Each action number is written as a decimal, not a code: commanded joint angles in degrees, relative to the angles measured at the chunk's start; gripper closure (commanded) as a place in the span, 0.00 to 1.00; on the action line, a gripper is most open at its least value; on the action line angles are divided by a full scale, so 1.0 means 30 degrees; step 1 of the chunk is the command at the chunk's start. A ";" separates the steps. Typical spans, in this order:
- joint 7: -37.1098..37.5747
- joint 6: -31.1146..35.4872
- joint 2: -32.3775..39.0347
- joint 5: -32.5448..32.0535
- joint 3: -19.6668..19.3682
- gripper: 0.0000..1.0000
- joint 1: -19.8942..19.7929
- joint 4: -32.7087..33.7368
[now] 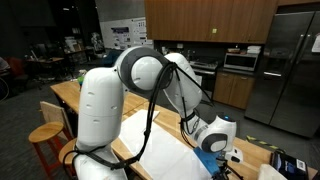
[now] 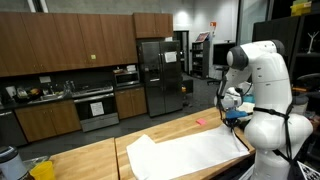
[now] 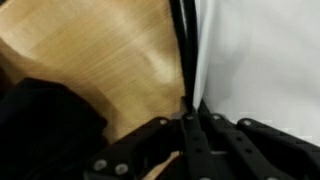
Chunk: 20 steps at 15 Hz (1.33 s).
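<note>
— What sort of room is this?
— A kitchen. Dark wooden wall cabinets point(image 2: 60, 45) run along the back, with a tall steel fridge point(image 2: 160, 75) beside them and an oven point(image 2: 97, 108) set among the lower units.
— And closer in?
— A pale wooden bench point(image 2: 80, 160), with a wooden stool point(image 1: 48, 135) just beside it.
— How is the light?
— Dim under a black ceiling point(image 2: 90, 6). A microwave point(image 1: 240, 60) sits below the cabinets, and a poster point(image 1: 120, 35) hangs on a far wall.
</note>
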 commanded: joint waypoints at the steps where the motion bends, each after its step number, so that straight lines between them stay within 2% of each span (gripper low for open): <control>1: 0.2170 0.1506 -0.1894 -0.1872 -0.1528 0.99 0.0391 -0.0707; 5: 0.5039 0.2136 -0.3053 -0.5188 -0.3082 0.99 0.0804 -0.0301; 9: 0.7586 0.1634 -0.4111 -0.9675 -0.3583 0.98 0.0910 0.0002; 10: 0.7980 0.1336 -0.4364 -1.0665 -0.3495 0.69 0.0894 0.0025; 11: 0.7101 0.1931 -0.3448 -0.9247 -0.2992 0.94 0.0303 0.0189; 15: 0.7604 0.1687 -0.3873 -1.0162 -0.2885 0.70 0.0290 0.0184; 20: 0.7607 0.1664 -0.3898 -1.0167 -0.2879 0.69 0.0285 0.0181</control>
